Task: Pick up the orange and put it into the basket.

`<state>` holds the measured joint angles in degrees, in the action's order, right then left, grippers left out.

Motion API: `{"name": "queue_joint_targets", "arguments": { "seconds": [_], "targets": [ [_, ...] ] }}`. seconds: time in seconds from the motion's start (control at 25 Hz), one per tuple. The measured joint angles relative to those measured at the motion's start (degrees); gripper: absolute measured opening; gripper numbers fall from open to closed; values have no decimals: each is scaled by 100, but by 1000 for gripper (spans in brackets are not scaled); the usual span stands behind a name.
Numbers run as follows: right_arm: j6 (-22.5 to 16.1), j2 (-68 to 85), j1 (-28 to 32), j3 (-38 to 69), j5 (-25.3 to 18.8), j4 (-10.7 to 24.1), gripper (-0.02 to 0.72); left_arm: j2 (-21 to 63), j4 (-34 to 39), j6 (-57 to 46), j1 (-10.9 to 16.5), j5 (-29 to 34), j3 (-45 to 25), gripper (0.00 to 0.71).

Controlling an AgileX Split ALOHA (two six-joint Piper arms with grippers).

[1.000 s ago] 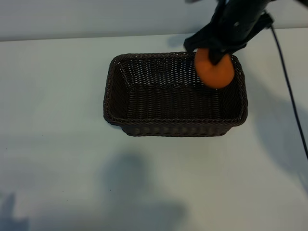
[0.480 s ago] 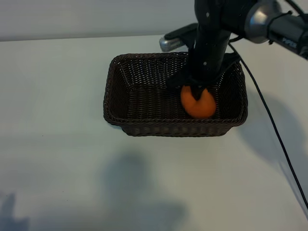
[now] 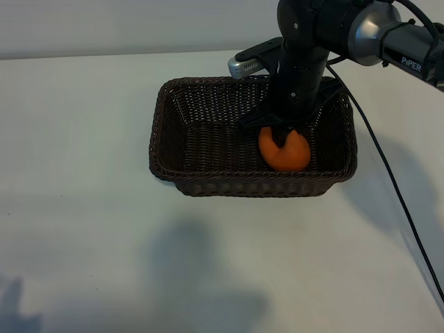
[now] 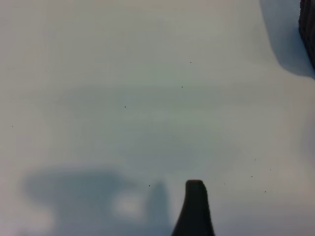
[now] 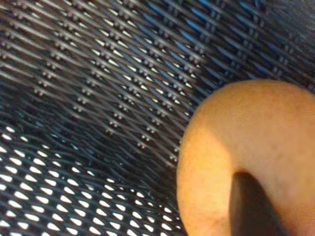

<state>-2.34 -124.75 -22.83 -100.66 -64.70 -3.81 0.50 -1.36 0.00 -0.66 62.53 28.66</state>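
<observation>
Orange [image 3: 284, 151] in basket [image 3: 166, 132], pincer [image 3: 281, 135] above

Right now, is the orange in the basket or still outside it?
In. The orange sits low inside the basket, near its right end, below the rim, with the right gripper over it.

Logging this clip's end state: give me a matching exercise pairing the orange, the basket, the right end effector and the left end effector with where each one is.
Things:
1. orange
2. basket
3. right end effector
4. left end effector

Places:
A. over bare table, away from the work
B. standing on the white table
C. down inside the basket, right at the fruit
D. on the woven floor, near the basket's right end

Pairs: 1-D, 2-B, 3-C, 4-A
</observation>
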Motion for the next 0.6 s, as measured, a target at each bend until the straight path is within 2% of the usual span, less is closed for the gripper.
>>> {"name": "queue_joint_targets", "arguments": {
  "seconds": [0.2,0.28,0.36,0.6],
  "targets": [
    [13,-17,0,-259,-325,-6,512,0,0,0,0,0,0,592],
    [13,-17,0,-521,-463,-6,576,0,0,0,0,0,0,592],
    [13,-17,0,-808,-494,-6,595,0,0,0,0,0,0,592],
    [-108,-17,27,-1304,-499,8,588,0,0,0,0,0,0,592]
  ]
}}
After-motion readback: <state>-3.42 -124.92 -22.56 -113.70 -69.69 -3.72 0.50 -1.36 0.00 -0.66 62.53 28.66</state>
